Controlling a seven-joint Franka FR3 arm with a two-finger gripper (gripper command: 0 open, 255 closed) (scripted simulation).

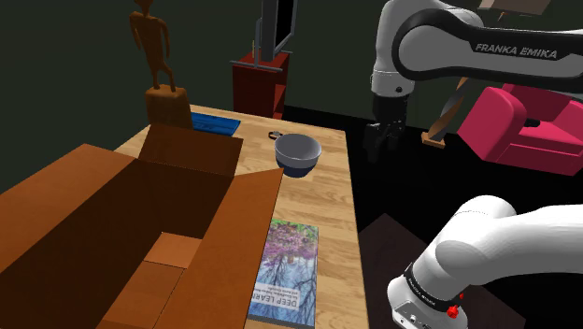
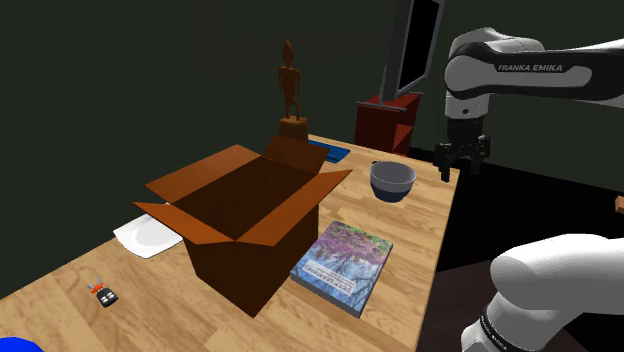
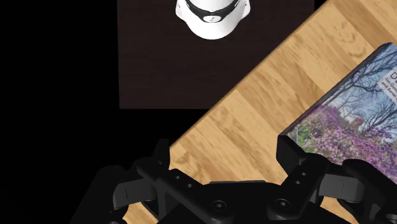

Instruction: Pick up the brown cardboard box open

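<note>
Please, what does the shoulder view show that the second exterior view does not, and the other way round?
Shoulder view's own: a pink armchair beyond the arm. Second exterior view's own: a flat white thing, perhaps a plate, beside the box, and a small black and red item. Both share: the open brown box, the book, the grey bowl, the wooden statue, and the gripper near the bowl, by the table edge.

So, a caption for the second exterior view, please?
Open black two-finger hand hovers apart from the open brown cardboard box.
</note>
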